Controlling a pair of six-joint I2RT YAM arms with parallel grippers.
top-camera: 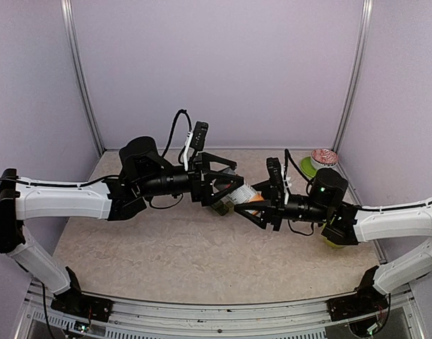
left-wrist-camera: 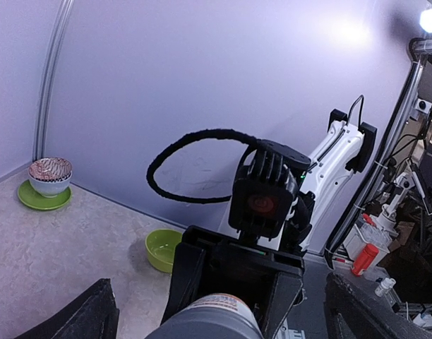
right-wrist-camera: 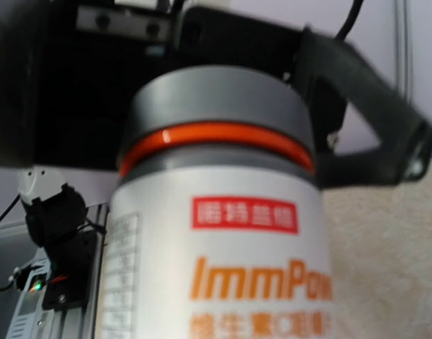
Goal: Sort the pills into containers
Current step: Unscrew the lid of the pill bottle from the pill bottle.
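Observation:
A white pill bottle (top-camera: 246,192) with orange lettering, an orange ring and a grey cap is held in the air between the two arms, lying roughly level. My right gripper (top-camera: 264,205) is shut on the bottle's body; in the left wrist view its black jaws (left-wrist-camera: 234,282) clamp the bottle on both sides. The bottle (right-wrist-camera: 216,247) fills the right wrist view, hiding that gripper's own fingers. My left gripper (top-camera: 226,188) is open, its fingers (left-wrist-camera: 89,316) spread wide on either side of the grey cap (left-wrist-camera: 209,321), apart from it. No loose pills show.
A patterned bowl (top-camera: 323,157) sits on a green saucer (top-camera: 306,167) at the back right, also in the left wrist view (left-wrist-camera: 49,175). A green bowl (left-wrist-camera: 163,247) lies under the right arm (top-camera: 333,242). Something green (top-camera: 220,207) sits below the left gripper, mostly hidden.

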